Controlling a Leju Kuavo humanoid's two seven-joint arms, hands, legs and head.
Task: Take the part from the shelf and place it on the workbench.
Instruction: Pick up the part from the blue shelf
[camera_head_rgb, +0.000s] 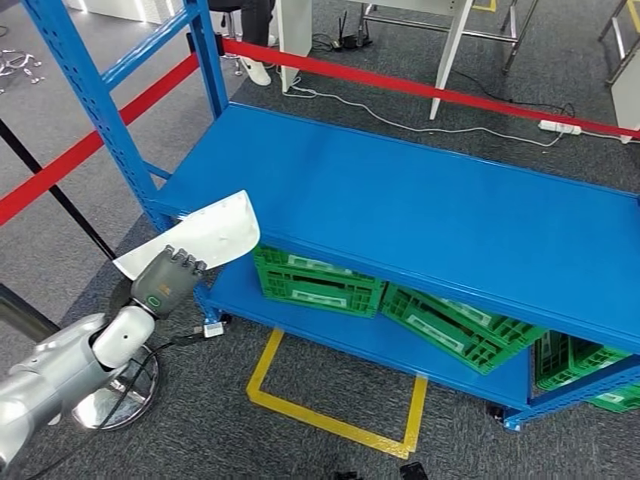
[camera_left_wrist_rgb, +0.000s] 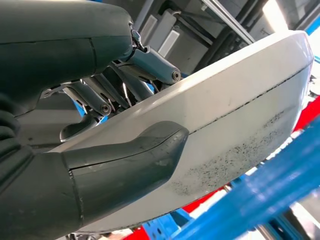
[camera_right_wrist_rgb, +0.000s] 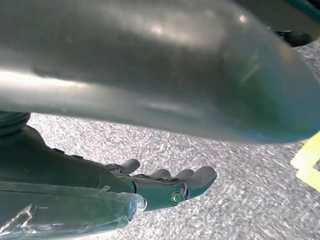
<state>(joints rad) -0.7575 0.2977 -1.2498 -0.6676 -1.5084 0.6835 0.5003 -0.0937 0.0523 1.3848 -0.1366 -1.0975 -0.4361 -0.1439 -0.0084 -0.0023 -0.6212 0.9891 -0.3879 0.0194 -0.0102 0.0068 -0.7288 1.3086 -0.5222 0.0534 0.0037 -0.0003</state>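
My left hand (camera_head_rgb: 167, 281) grips a flat white part (camera_head_rgb: 198, 238) with a rounded end, held at the near left corner of the blue shelf (camera_head_rgb: 423, 200). The left wrist view shows the white part (camera_left_wrist_rgb: 241, 120) close up, my thumb (camera_left_wrist_rgb: 132, 160) under it and my fingers (camera_left_wrist_rgb: 124, 80) on its other face. The part's rounded end overlaps the shelf's top board edge in the head view; whether it touches is unclear. My right hand (camera_right_wrist_rgb: 166, 185) hangs over grey carpet with its fingers stretched out and nothing in them.
Green crates (camera_head_rgb: 317, 283) lie tilted on the lower shelf board. A red barrier tape (camera_head_rgb: 423, 88) runs behind the shelf. Yellow floor tape (camera_head_rgb: 332, 420) marks a square before it. A round stand base (camera_head_rgb: 121, 395) sits under my left arm. A blue upright (camera_head_rgb: 98, 100) rises at the left.
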